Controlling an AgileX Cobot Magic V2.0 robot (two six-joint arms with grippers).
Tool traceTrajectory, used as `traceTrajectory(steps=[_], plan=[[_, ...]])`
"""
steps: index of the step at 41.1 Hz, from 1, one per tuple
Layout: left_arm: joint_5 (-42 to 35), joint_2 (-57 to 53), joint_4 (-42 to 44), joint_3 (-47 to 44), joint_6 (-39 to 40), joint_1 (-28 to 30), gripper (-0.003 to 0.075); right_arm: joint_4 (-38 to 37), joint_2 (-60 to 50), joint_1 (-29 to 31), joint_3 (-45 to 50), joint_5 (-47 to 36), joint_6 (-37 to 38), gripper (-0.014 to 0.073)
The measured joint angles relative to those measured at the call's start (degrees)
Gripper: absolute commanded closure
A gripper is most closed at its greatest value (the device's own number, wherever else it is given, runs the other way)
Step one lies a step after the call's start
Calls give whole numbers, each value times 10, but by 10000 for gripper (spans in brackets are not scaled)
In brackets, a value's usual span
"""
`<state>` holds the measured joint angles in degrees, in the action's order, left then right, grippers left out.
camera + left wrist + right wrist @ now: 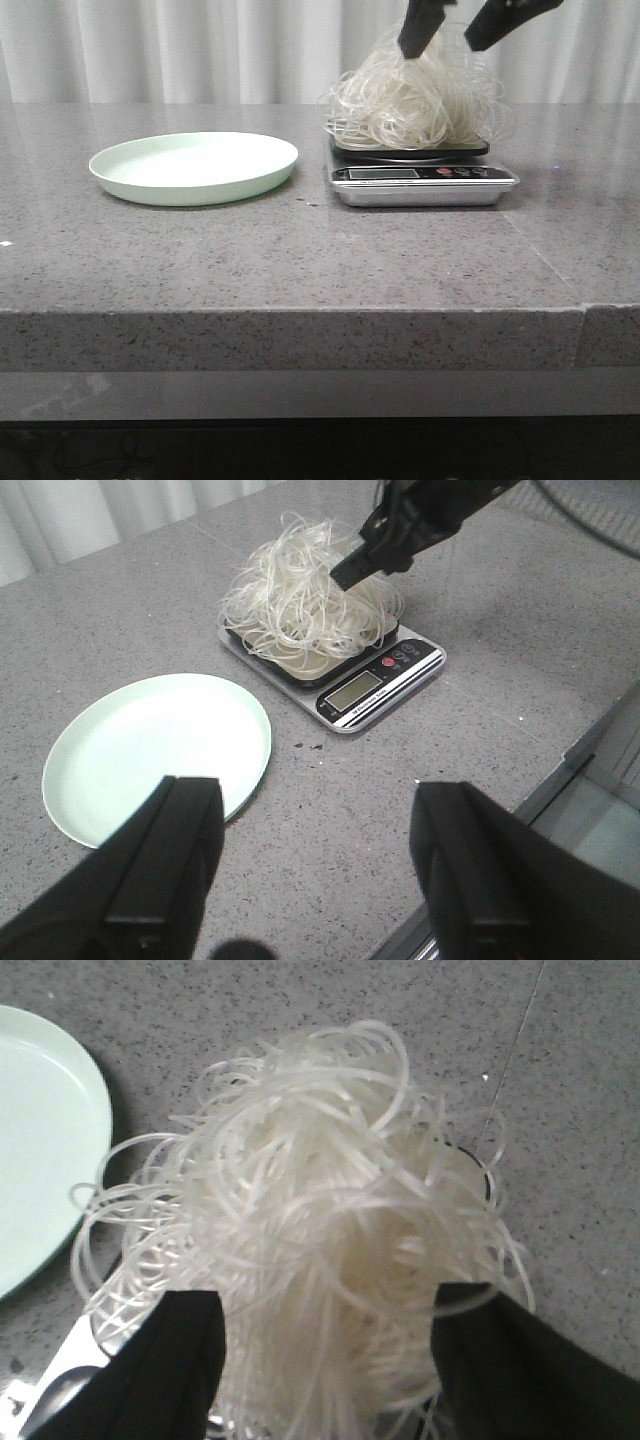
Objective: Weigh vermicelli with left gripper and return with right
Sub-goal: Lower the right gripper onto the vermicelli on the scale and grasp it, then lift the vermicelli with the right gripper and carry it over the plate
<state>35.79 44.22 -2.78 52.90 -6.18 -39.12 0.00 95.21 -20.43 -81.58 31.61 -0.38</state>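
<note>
The right gripper (450, 35), jaws wide, straddled the fluffy white glassy vermicelli (415, 100) on the silver scale (422, 180) toward the desk's far right; a shallow grasp risked shedding springy strands short of the pale green plate (193, 165); the left gripper (315, 865) hung wide and empty

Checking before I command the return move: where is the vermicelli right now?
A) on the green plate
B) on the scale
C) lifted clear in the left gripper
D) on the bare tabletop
B: the vermicelli is heaped on the scale, with the right gripper open around its top; the green plate holds nothing.
</note>
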Motion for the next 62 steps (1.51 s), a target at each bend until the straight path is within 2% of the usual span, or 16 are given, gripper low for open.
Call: traceTrajectory(steps=[5, 8, 13, 16, 20, 31, 39, 43, 55, 62], plan=[[0, 0, 0, 0, 0, 0, 248, -16, 42, 0, -19, 0, 0, 50], [0, 0, 0, 0, 0, 0, 248, -18, 55, 0, -25, -1, 0, 89], [0, 0, 0, 0, 0, 0, 248, -21, 64, 0, -29, -3, 0, 285], [0, 0, 0, 0, 0, 0, 248, -21, 66, 0, -30, -5, 0, 371], [0, 0, 0, 0, 0, 0, 248, -21, 67, 0, -33, -4, 0, 434], [0, 0, 0, 0, 0, 0, 248, -24, 68, -15, -126, 94, 0, 435], [0, 0, 0, 0, 0, 0, 248, -25, 68, -61, -229, 144, 0, 435], [0, 0, 0, 0, 0, 0, 248, -25, 67, -89, -258, 135, 0, 435], [-3, 0, 0, 0, 0, 0, 248, 0, 85, -164, -270, 20, 0, 435], [-13, 0, 0, 0, 0, 0, 248, 3, 131, -187, -270, 1, 0, 435]])
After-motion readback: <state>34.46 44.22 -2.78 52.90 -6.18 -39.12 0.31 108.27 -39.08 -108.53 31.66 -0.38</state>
